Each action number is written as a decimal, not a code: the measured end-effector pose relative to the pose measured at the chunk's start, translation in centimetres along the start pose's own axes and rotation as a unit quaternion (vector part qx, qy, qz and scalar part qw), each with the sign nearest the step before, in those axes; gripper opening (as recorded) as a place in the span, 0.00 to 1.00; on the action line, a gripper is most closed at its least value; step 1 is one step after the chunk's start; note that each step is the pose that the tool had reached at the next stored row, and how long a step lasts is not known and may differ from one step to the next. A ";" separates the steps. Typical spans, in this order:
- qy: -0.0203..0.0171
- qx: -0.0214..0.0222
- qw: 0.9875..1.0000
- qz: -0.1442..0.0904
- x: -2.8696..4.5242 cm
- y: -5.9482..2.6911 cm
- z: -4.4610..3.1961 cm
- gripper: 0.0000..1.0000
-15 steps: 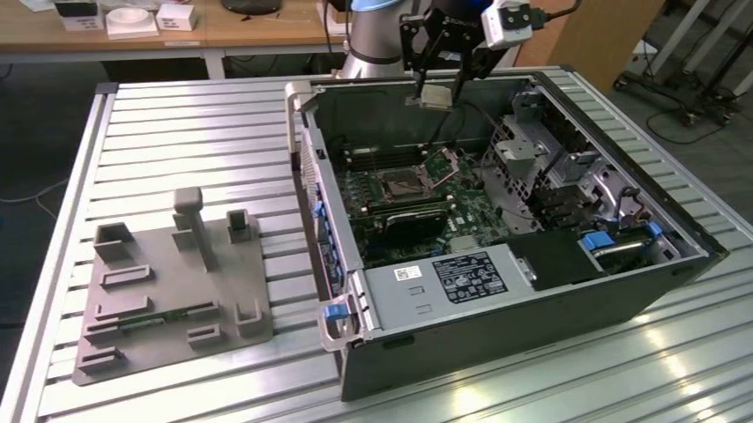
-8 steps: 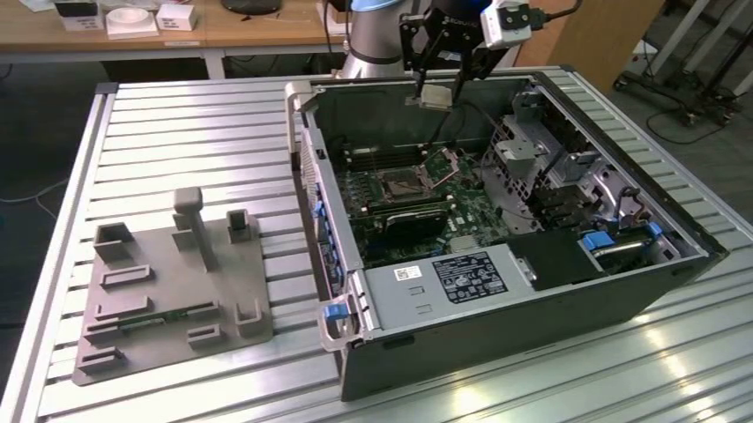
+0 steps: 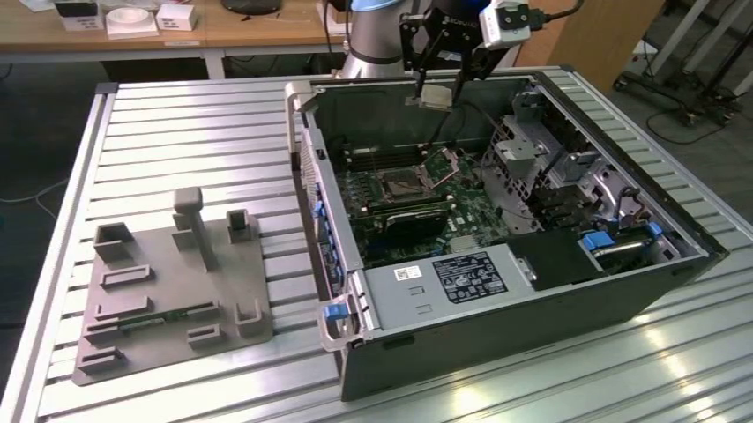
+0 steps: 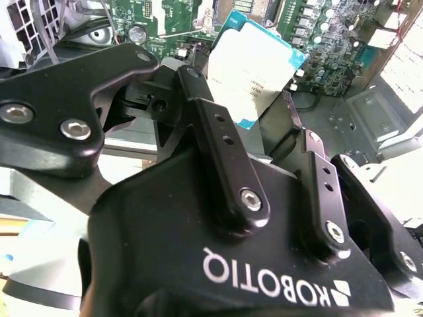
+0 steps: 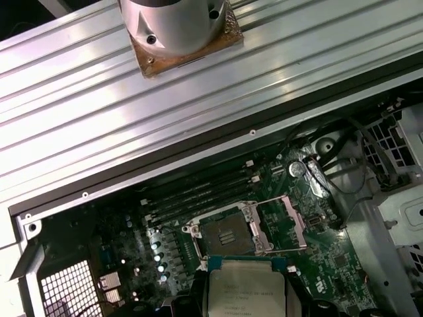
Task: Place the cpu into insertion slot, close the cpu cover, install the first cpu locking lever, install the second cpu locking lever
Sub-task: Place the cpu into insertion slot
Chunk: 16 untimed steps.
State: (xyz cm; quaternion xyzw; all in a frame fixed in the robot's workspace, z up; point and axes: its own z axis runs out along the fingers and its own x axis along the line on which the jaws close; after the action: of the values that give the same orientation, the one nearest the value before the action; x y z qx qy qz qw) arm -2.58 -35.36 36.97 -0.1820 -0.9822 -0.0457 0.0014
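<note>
Where the cpu (image 3: 433,97) is: in the air over the open computer case (image 3: 506,339), near the case's far wall in the exterior view, clamped by its edges in the gripper (image 3: 439,86).
The gripper: fingers (image 4: 221,142) drawn in narrow on the chip, with nothing else in them.
The insertion slot (image 3: 398,186): bare on the motherboard, well below the chip.
The cpu cover (image 3: 451,161): stands open, tilted up just beside the slot.
The table (image 3: 176,123): shiny ribbed aluminium slats. The case lies on its side toward the exterior view's right.
The fixture plate (image 3: 165,291): grey with upright blocks, on the slats at the exterior view's left, beside the case.
The arm base (image 5: 178,23): mounted on the slats behind the case.
The room: a wooden desk (image 3: 235,31) behind the table bears white boxes (image 3: 130,19). The floor (image 3: 35,123) is dark, and cables (image 3: 689,119) trail at the exterior view's right.
</note>
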 end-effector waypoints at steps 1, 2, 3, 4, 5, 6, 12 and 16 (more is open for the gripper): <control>0.000 0.000 1.000 0.001 0.00 0.00 0.00 0.54; 0.000 0.000 1.000 0.003 0.00 0.00 0.00 0.54; 0.000 0.000 1.000 0.004 0.00 0.00 0.00 0.54; 0.000 0.000 1.000 0.005 0.00 0.00 0.00 0.54; -0.001 0.000 1.000 0.006 0.00 0.00 0.00 0.54; -0.001 0.000 1.000 0.008 0.00 0.00 0.00 0.54; -0.001 0.000 1.000 0.015 0.00 0.00 0.00 0.54; -0.002 0.000 1.000 0.020 0.00 0.00 0.00 0.54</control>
State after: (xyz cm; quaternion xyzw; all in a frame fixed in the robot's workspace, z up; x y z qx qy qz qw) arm -2.58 -35.36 36.97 -0.2018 -0.9784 -0.0458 0.0004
